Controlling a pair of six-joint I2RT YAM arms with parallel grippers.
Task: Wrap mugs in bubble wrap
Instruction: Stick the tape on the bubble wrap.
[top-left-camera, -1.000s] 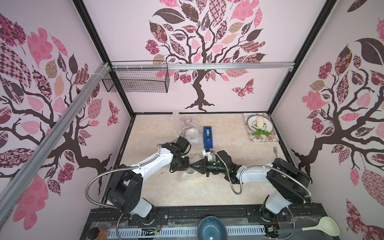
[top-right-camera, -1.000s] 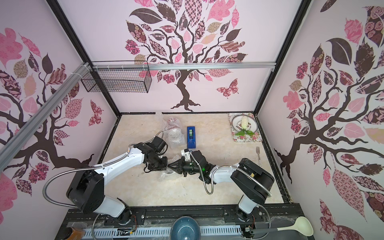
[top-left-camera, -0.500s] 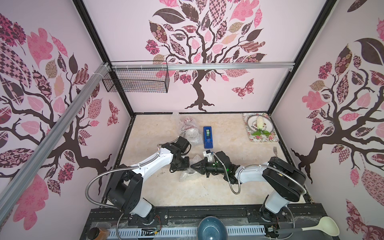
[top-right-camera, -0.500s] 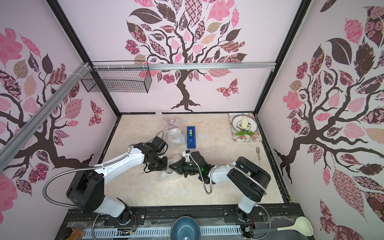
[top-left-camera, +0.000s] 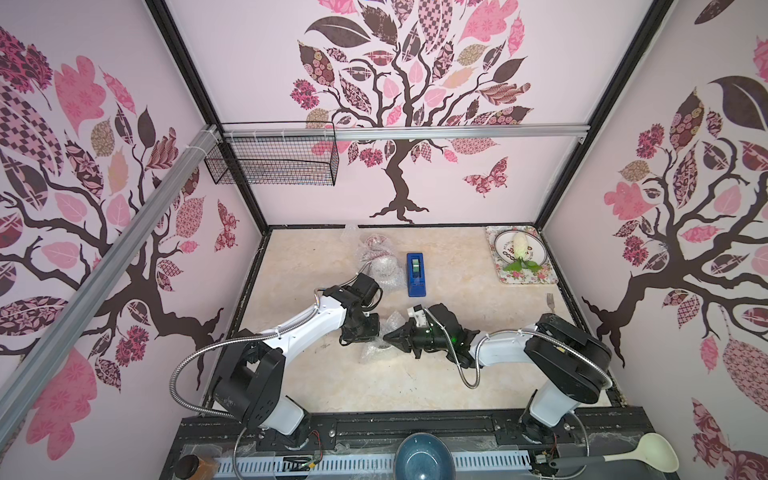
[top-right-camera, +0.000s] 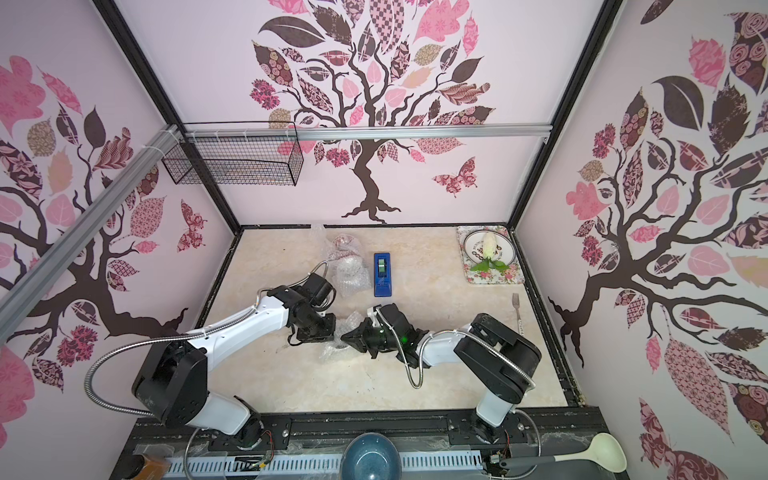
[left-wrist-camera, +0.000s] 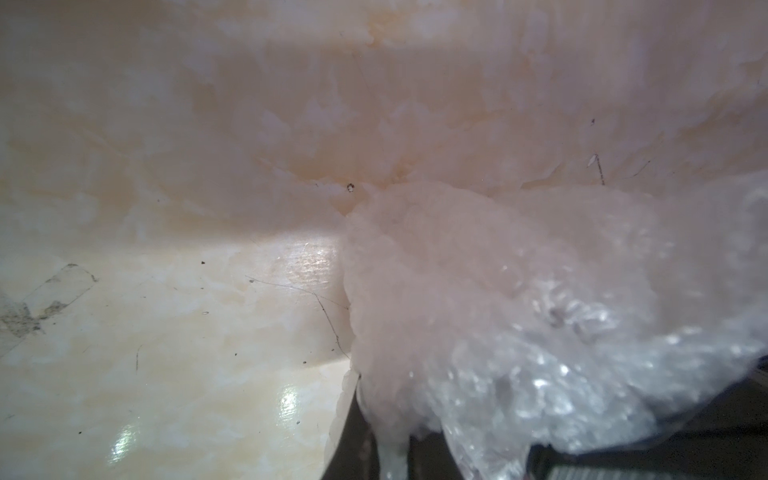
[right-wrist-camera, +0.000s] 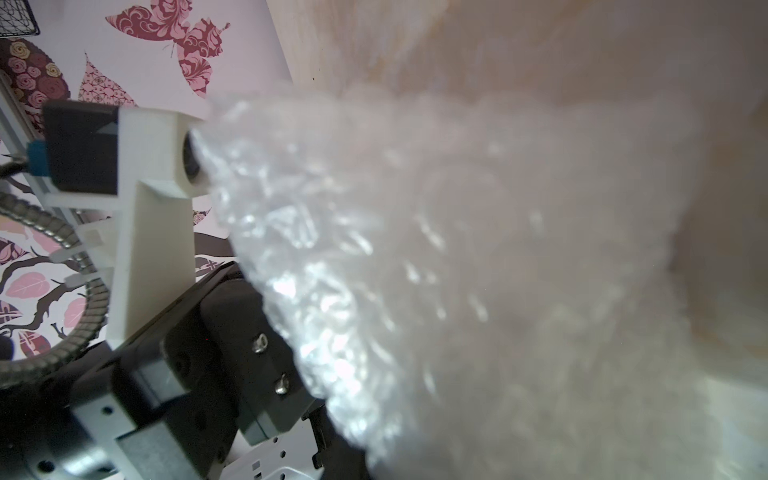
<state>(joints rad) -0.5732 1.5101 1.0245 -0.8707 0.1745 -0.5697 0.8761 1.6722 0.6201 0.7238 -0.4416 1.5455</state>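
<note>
- My left claw (top-left-camera: 371, 337) is low over the middle of the marble table (top-left-camera: 316, 257), jaws pinched together on a crumpled sheet of bubble wrap (top-left-camera: 374, 351).
- In the left wrist view the bubble wrap (left-wrist-camera: 519, 311) bunches up right at my dark finger (left-wrist-camera: 345, 453) and spreads out over the table (left-wrist-camera: 166, 332).
- My right claw (top-left-camera: 388, 335) comes in from the right, level with the left one. Its jaws are closed to a point on the same sheet, tip almost touching my left claw.
- In the right wrist view the wrap (right-wrist-camera: 457, 270) fills most of the picture, blurred and very close. My right fingers are hidden behind it, and the white camera mount (right-wrist-camera: 145, 174) of my left wrist shows past the wrap's edge.
- Both top views show the sheet (top-right-camera: 332, 353) bulging out on the near side and the far side of where my claws (top-right-camera: 328, 333) (top-right-camera: 344, 336) meet.
- I cannot tell whether a mug is inside this sheet.
- Two wrapped bundles lie far of my left arm: one with red showing through (top-left-camera: 376, 244), and a paler one (top-left-camera: 386, 270) just nearer.
- A blue tape dispenser (top-left-camera: 416, 275) lies just right of those bundles.
- At the far right corner sits a floral tray (top-left-camera: 548, 278) with a plate on it, and a fork (top-left-camera: 551, 303) lies nearer along the right edge.
</note>
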